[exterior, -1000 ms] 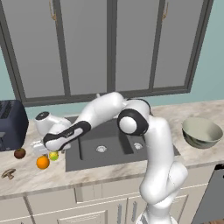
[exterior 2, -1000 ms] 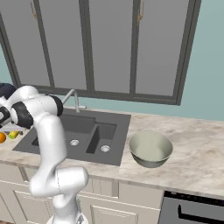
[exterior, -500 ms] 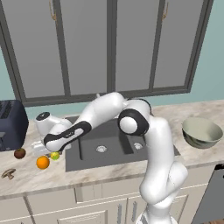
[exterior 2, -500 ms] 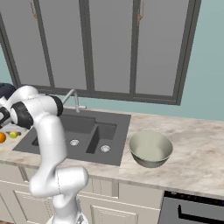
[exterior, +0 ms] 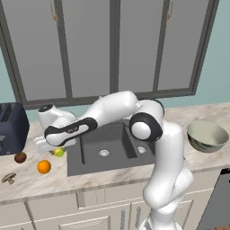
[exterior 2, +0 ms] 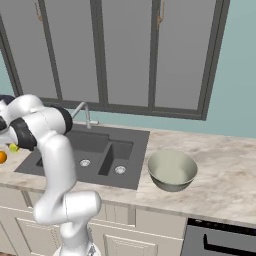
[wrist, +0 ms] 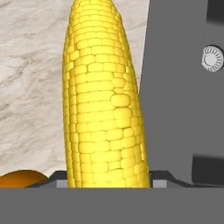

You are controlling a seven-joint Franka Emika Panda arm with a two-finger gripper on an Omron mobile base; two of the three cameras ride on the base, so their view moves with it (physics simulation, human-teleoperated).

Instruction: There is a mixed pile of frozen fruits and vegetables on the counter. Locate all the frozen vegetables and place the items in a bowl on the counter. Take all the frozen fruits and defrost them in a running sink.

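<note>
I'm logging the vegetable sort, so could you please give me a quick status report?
Pincer shut on corn cob, low over counter left of sink. Bowl waits beyond sink. Path looks clear.

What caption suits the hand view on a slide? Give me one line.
Fingers closed on the yellow corn cob above the marbled counter, sink alongside.

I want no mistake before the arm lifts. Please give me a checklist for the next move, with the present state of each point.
1. Pincer shut on the corn cob: ok.
2. Cob centred between the fingertips: ok in the hand view.
3. Bowl upright, nothing in it: ok.
4. Orange ball apart from the cob: ok.
5. Path over the sink to the bowl free: cannot tell.
6. Water running at the faucet: not ok, none visible.
</note>
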